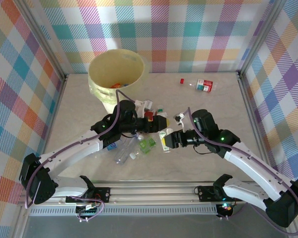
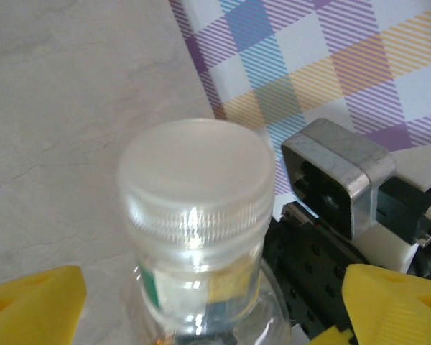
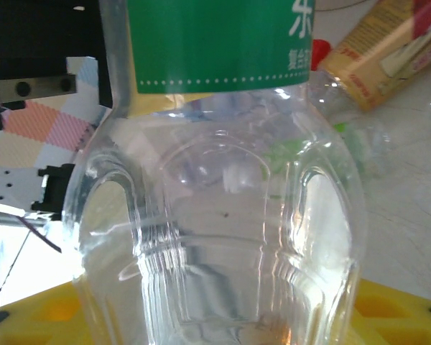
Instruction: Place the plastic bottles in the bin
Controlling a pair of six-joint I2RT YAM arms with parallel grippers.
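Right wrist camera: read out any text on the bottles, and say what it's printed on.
"复合": small white print on the green label of the clear bottle, rest cut off.
Large white character above it: cropped, unreadable.
Label on the tan bottle behind: too blurred.

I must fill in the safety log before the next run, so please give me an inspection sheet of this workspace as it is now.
Surface: pale marbled table, no spill seen.
Job's things: bin at far left, coloured items inside; pile of bottles mid-table; one red-label bottle lying far right.
Clutter: small red piece, maybe a loose cap.
Hands: left hand around a clear-capped bottle, grip unclear; right hand closed on a green-label bottle.
Cables: purple cable loops up beside the bin.
Surroundings: checked cloth walls, metal frame.
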